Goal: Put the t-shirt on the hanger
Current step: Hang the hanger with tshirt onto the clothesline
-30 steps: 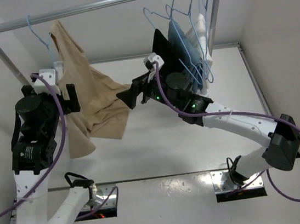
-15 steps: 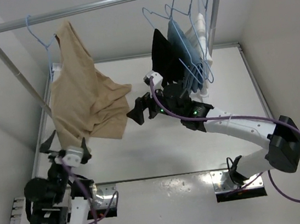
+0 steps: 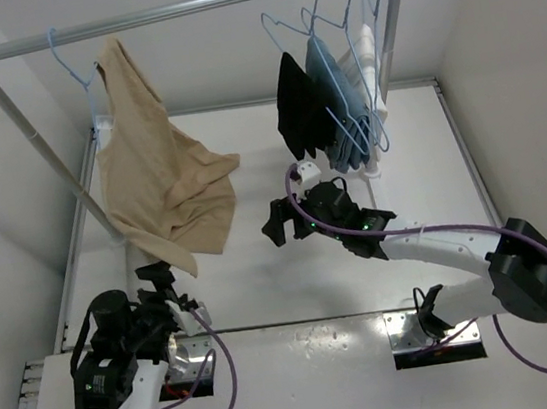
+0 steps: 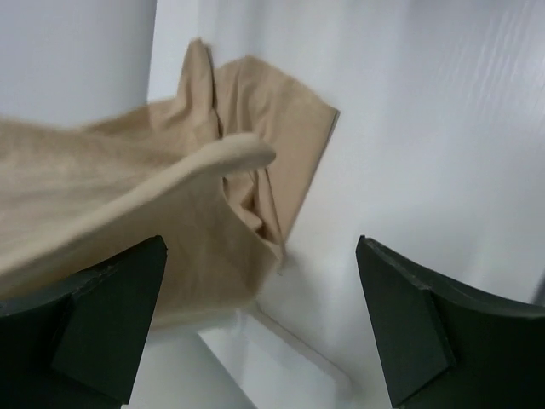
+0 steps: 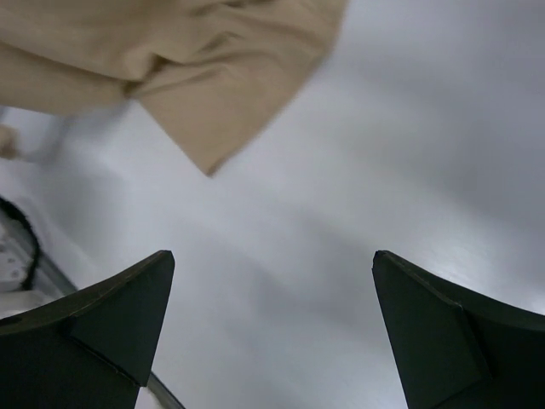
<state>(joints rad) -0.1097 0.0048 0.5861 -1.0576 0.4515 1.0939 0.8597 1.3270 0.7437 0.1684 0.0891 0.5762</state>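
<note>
Near t-shirt (image 3: 160, 184), left gripper (image 4: 261, 247), right gripper (image 5: 272, 256) agape

We read this as a robotics lab test cell, not a home. Plain white walls (image 3: 492, 24) box in a white table (image 3: 293, 273). A bare metal clothes rail (image 3: 177, 10) spans it, carrying a few hung garments (image 3: 297, 111). Two robot arms (image 3: 430, 244) sit bolted to metal plates (image 3: 472, 335) at the near edge, with purple cables (image 3: 448, 228) looping loose.

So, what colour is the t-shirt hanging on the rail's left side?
The t-shirt is plain tan; top external view shows it best.
</note>
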